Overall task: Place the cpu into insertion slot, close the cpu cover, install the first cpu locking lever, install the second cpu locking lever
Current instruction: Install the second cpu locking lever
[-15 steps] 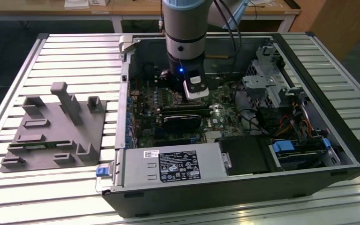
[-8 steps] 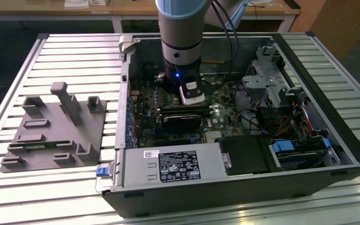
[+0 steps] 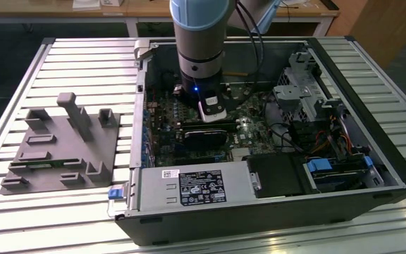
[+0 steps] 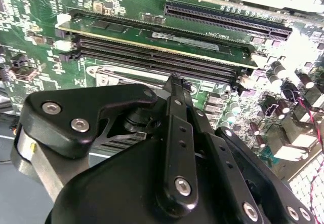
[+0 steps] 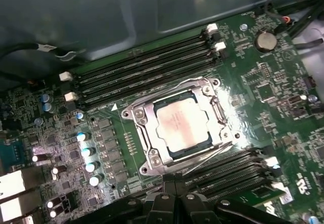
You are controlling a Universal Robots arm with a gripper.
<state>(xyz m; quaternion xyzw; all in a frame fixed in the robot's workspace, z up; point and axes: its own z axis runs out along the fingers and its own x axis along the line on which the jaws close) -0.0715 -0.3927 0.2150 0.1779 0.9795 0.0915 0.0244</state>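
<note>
The cpu (image 5: 182, 127) lies flat in the insertion slot (image 5: 146, 169), its pale silver face showing in the first wrist view. The cpu cover (image 5: 147, 133) is down around it, framing the chip through its square window. One thin wire lever (image 5: 212, 155) runs along the socket's side nearest the fingers, another (image 5: 162, 89) along the far side; whether they are latched I cannot tell. My gripper (image 5: 173, 186) hovers just off the socket's edge, shut with nothing in it. Inside the open computer case, the gripper (image 3: 212, 114) hangs low over the motherboard. Its black fingertips (image 4: 174, 82) are pressed together.
Long black memory slots (image 5: 147, 67) flank the socket on both sides (image 5: 233, 171). Capacitors (image 5: 86, 150) and a coin battery (image 5: 266, 40) stand nearby. A black expansion card (image 3: 206, 138), power supply (image 3: 196, 185) and drive cage (image 3: 302, 90) crowd the case. A grey fixture (image 3: 62, 145) sits outside.
</note>
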